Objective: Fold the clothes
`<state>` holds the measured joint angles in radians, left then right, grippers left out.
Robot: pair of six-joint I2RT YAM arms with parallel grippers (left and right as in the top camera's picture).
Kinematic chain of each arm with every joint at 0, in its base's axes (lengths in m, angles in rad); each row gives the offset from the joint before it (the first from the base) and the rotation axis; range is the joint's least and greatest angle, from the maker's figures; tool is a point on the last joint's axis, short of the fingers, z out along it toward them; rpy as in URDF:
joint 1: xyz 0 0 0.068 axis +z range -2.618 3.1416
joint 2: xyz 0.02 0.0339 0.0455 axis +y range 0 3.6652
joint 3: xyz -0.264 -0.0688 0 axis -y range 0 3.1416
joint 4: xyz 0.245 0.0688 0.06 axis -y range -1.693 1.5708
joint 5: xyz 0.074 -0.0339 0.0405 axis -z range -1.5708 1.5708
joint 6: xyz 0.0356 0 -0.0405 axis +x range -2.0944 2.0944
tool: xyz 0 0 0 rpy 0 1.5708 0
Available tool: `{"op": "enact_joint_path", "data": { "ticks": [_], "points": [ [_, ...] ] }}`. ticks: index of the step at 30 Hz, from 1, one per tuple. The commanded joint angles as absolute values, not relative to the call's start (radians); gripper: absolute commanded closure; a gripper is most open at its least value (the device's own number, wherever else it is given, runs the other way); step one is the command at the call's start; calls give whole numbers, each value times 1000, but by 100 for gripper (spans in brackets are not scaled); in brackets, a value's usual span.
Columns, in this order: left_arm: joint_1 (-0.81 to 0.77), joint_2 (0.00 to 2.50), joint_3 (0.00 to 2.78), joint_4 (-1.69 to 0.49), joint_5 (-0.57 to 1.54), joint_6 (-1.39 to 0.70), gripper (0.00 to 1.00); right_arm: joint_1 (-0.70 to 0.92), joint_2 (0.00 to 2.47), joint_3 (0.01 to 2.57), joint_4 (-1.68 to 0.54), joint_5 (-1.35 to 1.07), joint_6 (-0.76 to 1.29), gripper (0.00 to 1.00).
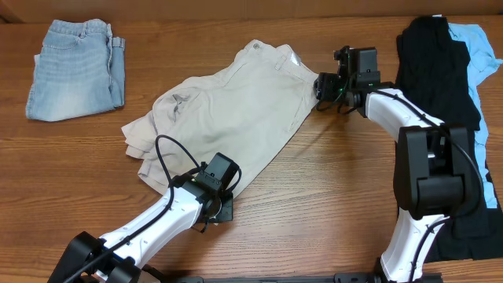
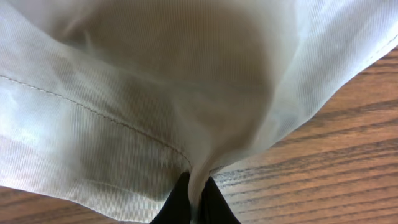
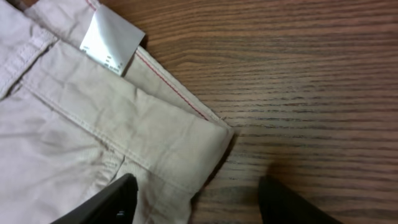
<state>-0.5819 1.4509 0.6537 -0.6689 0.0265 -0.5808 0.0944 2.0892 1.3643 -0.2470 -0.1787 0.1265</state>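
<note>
Because the left end effector (image 2: 194,199) at the near edge is clamped on only a thin pinch of hem of the khaki shorts (image 1: 228,110), the first risk is a slip. In the left wrist view the cloth gathers to a narrow ridge between the closed fingers, and a quick lift or a long drag could pull that ridge free and drop the leg in a crumple. It is also unclear whether one layer or both are caught. If only the top layer is held, a fold would likely peel the leg open instead of carrying it over. The shorts lie spread at a slant across the middle of the surface (image 1: 314,204), rumpled on the left side, so a fold made now would probably trap those wrinkles. Farther on, the right end effector (image 3: 199,199) stands open at the waistband corner (image 3: 205,140), one finger over the cloth and the other over bare wood, with nothing gripped. Closing from there might catch just the edge, or miss it and scrape the wood. With one end held and the other not, a pull from the near arm alone would skew the garment. At the far side, the folded denim garment (image 1: 75,71) lies well apart. The black garment (image 1: 432,71) and the light blue garment (image 1: 481,55) lie near the right arm, and a swing of that arm could snag them.
</note>
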Motion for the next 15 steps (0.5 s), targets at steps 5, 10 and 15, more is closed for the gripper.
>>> {"op": "enact_joint_path", "data": {
  "ticks": [5,10,15],
  "points": [
    [-582,1451,656,-696,78,-636,96,131,2172,1380,-213,-198,124,48],
    [-582,1451,657,-703,18,-664,96,142,2185,1382,-184,-242,132,61],
    [-539,1451,721,-801,-27,-666,96,136,2147,1407,-251,-290,159,96]
  ]
}}
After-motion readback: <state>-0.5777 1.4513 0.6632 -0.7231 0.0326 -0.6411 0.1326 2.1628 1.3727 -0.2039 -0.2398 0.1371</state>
